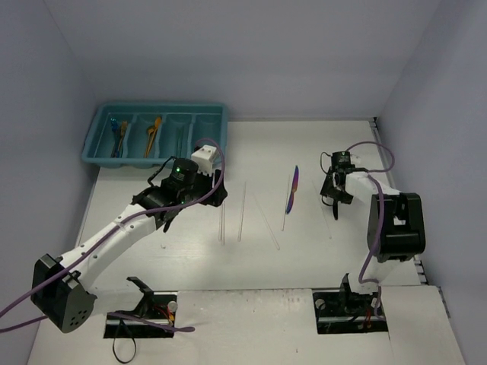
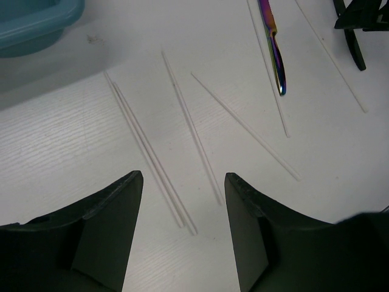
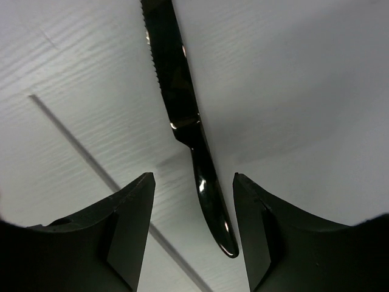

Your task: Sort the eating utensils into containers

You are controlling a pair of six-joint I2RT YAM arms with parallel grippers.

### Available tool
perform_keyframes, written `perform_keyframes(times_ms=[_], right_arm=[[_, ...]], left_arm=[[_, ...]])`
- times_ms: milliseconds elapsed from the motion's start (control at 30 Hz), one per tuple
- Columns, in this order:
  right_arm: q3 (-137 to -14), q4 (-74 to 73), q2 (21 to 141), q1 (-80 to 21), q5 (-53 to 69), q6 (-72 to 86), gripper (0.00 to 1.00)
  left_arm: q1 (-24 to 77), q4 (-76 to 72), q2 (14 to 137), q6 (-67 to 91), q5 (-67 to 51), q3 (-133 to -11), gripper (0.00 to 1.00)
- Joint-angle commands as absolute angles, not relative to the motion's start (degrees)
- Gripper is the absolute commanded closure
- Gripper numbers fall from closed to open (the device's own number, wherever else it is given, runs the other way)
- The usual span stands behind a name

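Standing over the table, I can only partly see what is under the right gripper [image 1: 336, 199]. Its wrist camera shows it best: a black knife [image 3: 182, 103] lies lengthwise between the fingers [image 3: 124, 231], with the serrated blade toward 12 o'clock and the handle end toward 6. There is a gap on each side of the knife, so the jaws are about half open and grip nothing. A pale stick [image 3: 72, 139] slants from 10 toward 5 o'clock, passing under the left finger.

Only the overhead view shows the whole tray [image 1: 95, 148], at 10 o'clock on the table [image 1: 304, 258]. It has blue and gold utensils [image 1: 118, 137] in its leftmost compartment and an orange one [image 1: 154, 131] in the next. The left wrist camera catches just a corner of the tray, but it separates the sticks [image 2: 149, 155] better. Two lie touching side by side, and others are spread apart toward 2 o'clock. A purple knife [image 2: 273, 48] lies at 1 o'clock, close beside one of them.

The left gripper [image 2: 183, 176] hovers above the paired sticks, moderately open, holding and touching nothing.

The table is white with a faint grain. The walls around it are plain pale lilac-grey.
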State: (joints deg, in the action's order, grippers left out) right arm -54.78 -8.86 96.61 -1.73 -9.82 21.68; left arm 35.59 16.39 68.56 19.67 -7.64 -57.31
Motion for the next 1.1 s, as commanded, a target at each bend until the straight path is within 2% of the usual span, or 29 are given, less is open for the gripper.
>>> perform_keyframes(times_ms=[0, 200, 367, 633, 800, 900, 1000, 1067], right_arm=[[-55.55, -10.00, 96.48, 0.24, -8.96, 20.19, 0.48], [-55.37, -10.59, 98.36, 2.20, -6.00, 20.05, 0.50], [-55.46, -10.81, 100.82, 2.01, -2.82, 21.28, 0.61], [-59.56, -10.71, 104.52, 1.22, -5.48, 26.68, 0.63], [-61.89, -10.55, 106.88, 1.14, -8.09, 30.76, 0.82], [-63.92, -10.47, 108.31, 1.14, -8.44, 33.13, 0.89], [-65.98, -10.37, 109.37, 0.94, -8.44, 36.42, 0.92], [-67.01, -10.37, 109.96, 0.79, -8.53, 37.44, 0.90]], left_arm=[[35.68, 19.03, 65.63, 13.69, -7.06, -60.95, 0.47], [35.64, 20.25, 62.96, 11.91, -6.62, -59.67, 0.47], [35.60, 20.04, 60.81, 11.25, -5.36, -57.92, 0.47], [35.59, 20.38, 59.60, 10.81, -4.23, -57.93, 0.47], [35.51, 20.48, 59.33, 10.72, -3.52, -57.83, 0.47], [35.51, 20.48, 59.09, 10.63, -3.05, -57.83, 0.47], [35.42, 20.48, 59.26, 10.63, -2.93, -57.83, 0.47], [35.42, 20.48, 59.33, 10.63, -2.99, -57.83, 0.47]])
